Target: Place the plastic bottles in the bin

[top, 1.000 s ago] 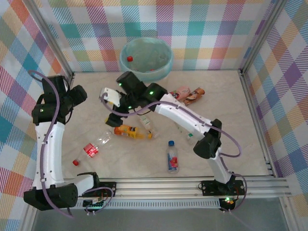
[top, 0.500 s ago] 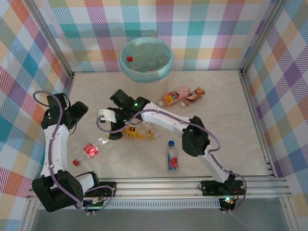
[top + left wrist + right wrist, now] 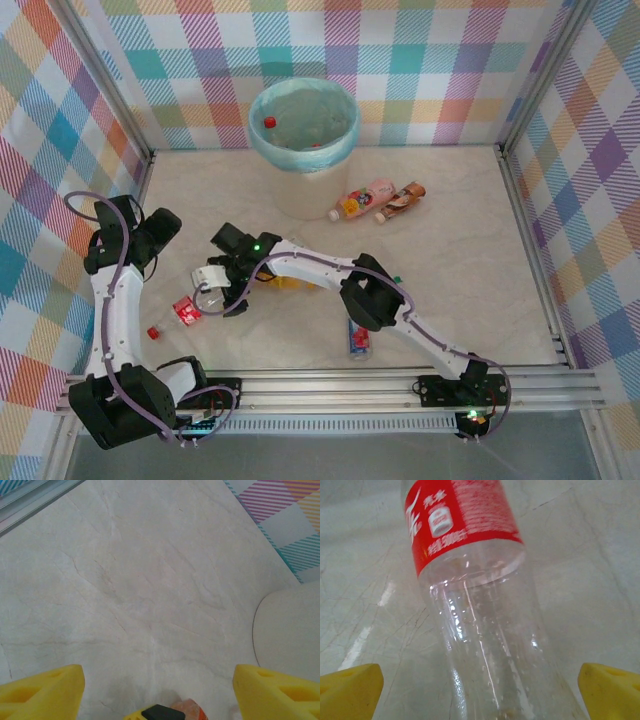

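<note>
**Right fingers astride the red-labelled bottle, grasp not yet made**

I have the right fingers (image 3: 350,692) spread wide, one on each side of the clear red-labelled bottle (image 3: 470,580), and neither touches it. The bottle lies on its side on the surface (image 3: 470,270) toward the near left corner. It is well apart from the bin (image 3: 258,142), which stands at the middle of the far edge. The left fingers (image 3: 40,695) are also wide apart and grip nothing, hovering by the left edge.

I judge the step in hand to be grasping this bottle. I would come lower, keep the fingers square across the bottle's length, and close nearer the label than the end so it hangs balanced. The thin round plastic will probably roll or squirt out if one finger lands first, so both should meet it together, gently. The bin's rim stands high, so the lift should be generous before the carry.

Both ends of the bottle are cut off in the right wrist view, and I cannot tell how far the fingertips sit above the surface. From above, the right arm covers most of the orange-yellow bottle (image 3: 290,283) and part of the blue-labelled bottle (image 3: 357,342). A small orange-and-black shape at the bottom of the left wrist view is too cropped to name. The bin's contents are blurred and I cannot count them.
</note>
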You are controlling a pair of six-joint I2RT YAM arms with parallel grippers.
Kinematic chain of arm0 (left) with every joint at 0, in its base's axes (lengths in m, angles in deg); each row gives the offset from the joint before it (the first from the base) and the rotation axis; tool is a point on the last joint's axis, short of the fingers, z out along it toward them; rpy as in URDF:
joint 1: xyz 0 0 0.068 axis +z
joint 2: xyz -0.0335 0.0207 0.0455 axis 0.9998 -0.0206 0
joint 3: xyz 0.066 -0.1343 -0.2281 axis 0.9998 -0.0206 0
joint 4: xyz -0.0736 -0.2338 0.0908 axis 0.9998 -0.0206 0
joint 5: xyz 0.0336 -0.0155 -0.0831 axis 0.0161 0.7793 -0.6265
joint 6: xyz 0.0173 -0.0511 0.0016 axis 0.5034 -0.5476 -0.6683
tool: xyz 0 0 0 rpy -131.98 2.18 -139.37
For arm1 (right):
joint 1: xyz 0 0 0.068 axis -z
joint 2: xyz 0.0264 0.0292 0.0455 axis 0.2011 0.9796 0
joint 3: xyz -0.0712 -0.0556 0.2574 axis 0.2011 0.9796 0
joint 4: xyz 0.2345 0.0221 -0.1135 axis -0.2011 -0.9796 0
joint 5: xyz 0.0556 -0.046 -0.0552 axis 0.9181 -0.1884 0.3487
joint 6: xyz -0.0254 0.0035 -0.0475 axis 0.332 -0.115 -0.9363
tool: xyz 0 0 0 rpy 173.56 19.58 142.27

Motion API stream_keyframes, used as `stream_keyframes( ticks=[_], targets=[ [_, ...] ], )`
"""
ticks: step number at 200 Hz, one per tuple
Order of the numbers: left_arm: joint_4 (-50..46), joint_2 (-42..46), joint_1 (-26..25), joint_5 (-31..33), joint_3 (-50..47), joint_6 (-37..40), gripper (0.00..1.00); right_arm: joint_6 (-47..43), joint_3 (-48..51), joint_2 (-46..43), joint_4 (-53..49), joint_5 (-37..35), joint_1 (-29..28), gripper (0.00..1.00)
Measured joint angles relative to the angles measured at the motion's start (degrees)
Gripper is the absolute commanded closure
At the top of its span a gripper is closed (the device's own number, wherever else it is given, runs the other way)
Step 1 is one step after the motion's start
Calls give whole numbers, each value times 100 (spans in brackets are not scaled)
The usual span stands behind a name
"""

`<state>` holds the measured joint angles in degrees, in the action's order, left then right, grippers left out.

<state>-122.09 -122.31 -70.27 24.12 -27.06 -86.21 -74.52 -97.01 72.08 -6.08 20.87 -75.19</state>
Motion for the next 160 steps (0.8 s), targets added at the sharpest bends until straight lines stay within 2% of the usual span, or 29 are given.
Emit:
stream_keyframes(
  ticks=[10, 33, 53, 81, 113, 160],
  targets=[
    [0, 4, 0, -7, 0, 0, 22, -48, 0, 37, -13, -96, -35, 6],
    [0, 7, 0, -15, 0, 0, 22, -160, 0, 59, -55, -289, -90, 24],
    [0, 13, 0, -17, 0, 0, 22, -168, -42, 59, -92, -420, -105, 35],
    [-72, 31, 0, -15, 138, 26, 21, -151, -142, 13, -201, -570, -144, 38],
    [-297, 94, 0, -9, 745, 133, 21, 101, 7, -409, -365, -638, -160, 41],
    [-448, 214, 0, -72, 2085, 286, 20, 715, 1567, -2496, -219, -748, -92, 43]
  ],
)
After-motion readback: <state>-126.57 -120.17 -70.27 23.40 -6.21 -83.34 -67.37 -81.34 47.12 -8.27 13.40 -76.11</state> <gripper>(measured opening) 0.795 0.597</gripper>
